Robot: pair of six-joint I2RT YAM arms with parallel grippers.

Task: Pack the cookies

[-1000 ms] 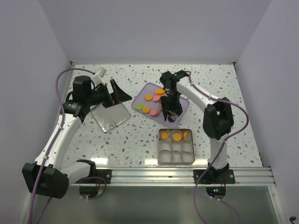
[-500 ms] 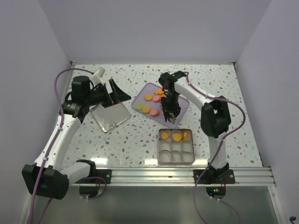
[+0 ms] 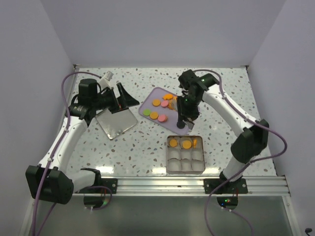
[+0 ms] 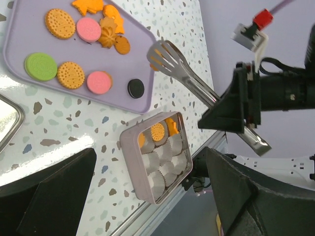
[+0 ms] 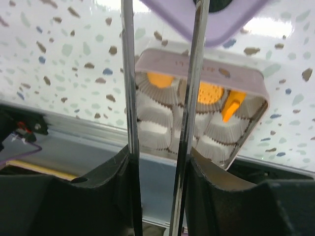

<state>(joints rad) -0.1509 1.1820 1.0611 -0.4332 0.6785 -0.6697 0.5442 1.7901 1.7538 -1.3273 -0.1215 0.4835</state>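
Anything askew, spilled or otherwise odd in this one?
Yes. In the tin, the orange cookie at one corner stands on edge instead of lying flat like the two cookies beside it. Nothing looks spilled or damaged.

White speckled terrazzo surface [image 3: 231, 88], enclosed by plain walls on the left, right and far sides. Three items lie directly on it. A lilac rectangular tray [image 4: 17, 34] lies at centre, set askew to the edges. A square divided tin [image 4: 132, 164] lies just near of the tray, toward the front, squared to the edge. A flat, shiny square metal plate [image 3: 116, 123] lies left of the tray, apart from it and turned cornerwise. An aluminium rail [image 3: 162, 184] runs along the near edge.
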